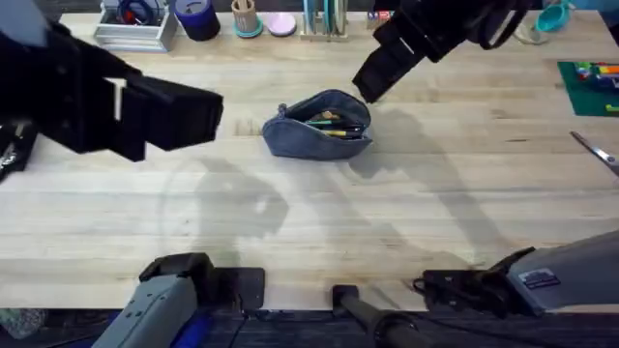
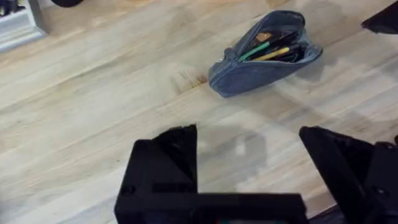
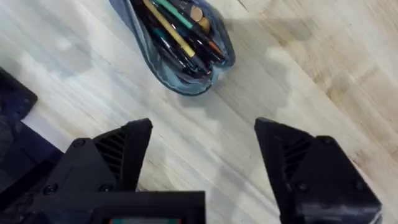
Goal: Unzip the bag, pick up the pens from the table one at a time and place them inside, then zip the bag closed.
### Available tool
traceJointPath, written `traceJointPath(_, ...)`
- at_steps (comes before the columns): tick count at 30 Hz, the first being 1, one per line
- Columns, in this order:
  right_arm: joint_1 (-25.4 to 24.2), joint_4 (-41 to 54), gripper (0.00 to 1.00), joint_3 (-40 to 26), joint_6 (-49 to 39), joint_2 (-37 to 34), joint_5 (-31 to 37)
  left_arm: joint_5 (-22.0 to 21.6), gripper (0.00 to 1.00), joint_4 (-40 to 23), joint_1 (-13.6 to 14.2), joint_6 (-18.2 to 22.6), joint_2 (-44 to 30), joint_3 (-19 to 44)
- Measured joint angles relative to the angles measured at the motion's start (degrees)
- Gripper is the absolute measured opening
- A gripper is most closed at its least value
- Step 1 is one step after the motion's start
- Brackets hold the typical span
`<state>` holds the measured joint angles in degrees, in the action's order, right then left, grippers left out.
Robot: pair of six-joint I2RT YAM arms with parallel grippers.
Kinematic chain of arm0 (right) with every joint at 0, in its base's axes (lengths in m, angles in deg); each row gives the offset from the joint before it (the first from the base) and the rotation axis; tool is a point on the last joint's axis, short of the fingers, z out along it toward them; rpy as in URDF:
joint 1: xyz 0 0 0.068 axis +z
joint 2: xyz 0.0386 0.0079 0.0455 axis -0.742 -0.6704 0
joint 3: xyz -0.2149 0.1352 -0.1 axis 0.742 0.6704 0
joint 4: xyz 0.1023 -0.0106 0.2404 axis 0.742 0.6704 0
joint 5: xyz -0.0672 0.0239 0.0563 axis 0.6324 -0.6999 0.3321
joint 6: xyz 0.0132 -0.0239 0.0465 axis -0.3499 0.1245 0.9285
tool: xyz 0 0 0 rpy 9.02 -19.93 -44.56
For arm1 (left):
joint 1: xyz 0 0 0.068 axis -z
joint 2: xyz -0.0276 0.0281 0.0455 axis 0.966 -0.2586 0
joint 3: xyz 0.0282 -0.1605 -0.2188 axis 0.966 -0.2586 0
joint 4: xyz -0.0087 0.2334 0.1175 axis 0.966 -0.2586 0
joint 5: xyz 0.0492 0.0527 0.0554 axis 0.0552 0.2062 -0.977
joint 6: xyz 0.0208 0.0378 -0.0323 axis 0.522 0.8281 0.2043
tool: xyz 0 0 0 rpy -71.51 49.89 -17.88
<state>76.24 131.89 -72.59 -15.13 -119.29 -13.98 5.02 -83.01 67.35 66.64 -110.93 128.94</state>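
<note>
The blue-grey bag (image 1: 290,138) lies on the table (image 1: 319,213) at mid-back, its zipper wide open. Several pens (image 1: 334,124) lie inside it, among them a yellow one (image 3: 168,28) and a green one. My right gripper (image 1: 368,87) hovers just beyond the bag's far right end, open and holding nothing; in the right wrist view its gripper (image 3: 202,149) stands wide over bare wood beside the bag (image 3: 186,84). My left gripper (image 1: 215,114) hangs high to the bag's left, open and holding nothing. The left wrist view has the gripper (image 2: 249,155) well short of the bag (image 2: 249,74).
Along the back edge stand a white organizer tray (image 1: 135,34), a dark blue cup (image 1: 198,17), a small cup of pencils (image 1: 245,17) and a pink item (image 1: 281,24). A green mat (image 1: 590,92) and scissors (image 1: 595,152) lie at the far right.
</note>
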Motion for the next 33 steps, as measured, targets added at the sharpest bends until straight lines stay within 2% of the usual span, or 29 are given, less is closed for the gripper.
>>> traceJointPath(7, 0.0, 0.0, 0.996, 0.0, 0.0, 0.0, 0.0, 1.1, 0.993, 4.8, -0.8, -0.8, 1.0, -6.3)
traceJointPath(10, 0.0, 0.0, 0.996, 0.0, 0.0, 0.0, 0.0, 2.6, 0.993, 6.9, -2.7, 0.0, 1.0, -8.3)
traceJointPath(13, 0.0, 0.0, 0.996, 0.0, 0.0, 0.0, 0.0, 5.4, 0.992, 8.3, -6.0, 2.7, 1.0, -10.0)
traceJointPath(18, 0.0, 0.0, 0.996, 0.0, 0.0, 0.0, 0.0, 12.5, 0.993, 8.8, -13.3, 9.9, -0.9, -12.5)
traceJointPath(22, 0.0, 0.0, 0.996, 0.0, 0.0, 0.0, 0.0, 19.7, 0.993, 8.8, -18.4, 17.5, -6.1, -12.7)
traceJointPath(27, 0.0, 0.0, 0.996, 0.0, 0.0, 0.0, 0.0, 27.9, 0.993, 8.9, -21.9, 27.8, -14.8, -12.8)
traceJointPath(33, 0.0, 0.0, 0.996, 0.0, 0.0, 0.0, 0.0, 34.5, 0.993, 7.3, -22.8, 42.5, -24.9, -12.8)
